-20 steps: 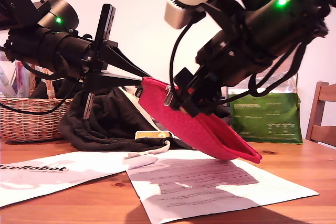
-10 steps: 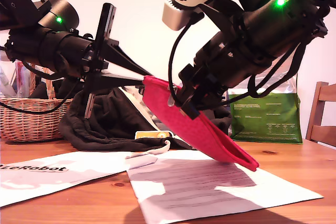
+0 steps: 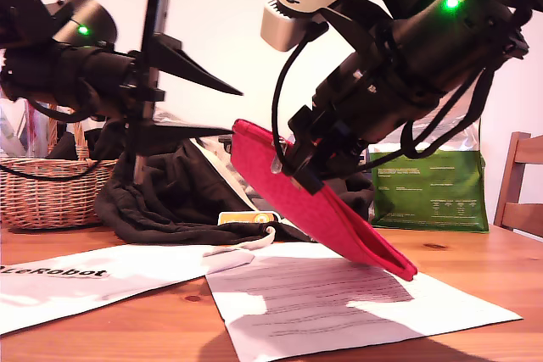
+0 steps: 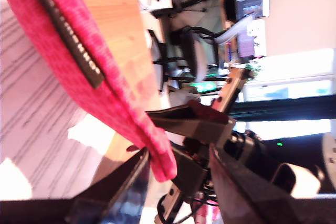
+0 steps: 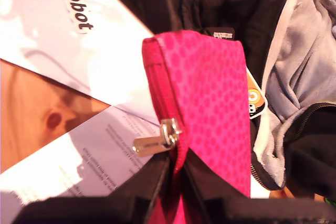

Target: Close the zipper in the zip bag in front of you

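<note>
The pink-red zip bag hangs tilted above the table, its low end near the white paper. My second gripper comes in from the exterior view's right and is shut on the bag's zipped edge. The silver pull tab of the red zipper sits just past its fingertips. My first gripper, at the exterior view's left, is open. Its fingers straddle the bag's upper corner without clamping it. The black label shows on the bag's end.
A wicker basket stands at the exterior view's left, with a black garment heaped beside it. A green bag and a wooden chair are at the exterior view's right. Printed papers lie on the wooden table.
My first gripper has opened and let go of the bag's upper corner, drawing back a little toward the exterior view's left. The second gripper still holds the bag in about the same place.
</note>
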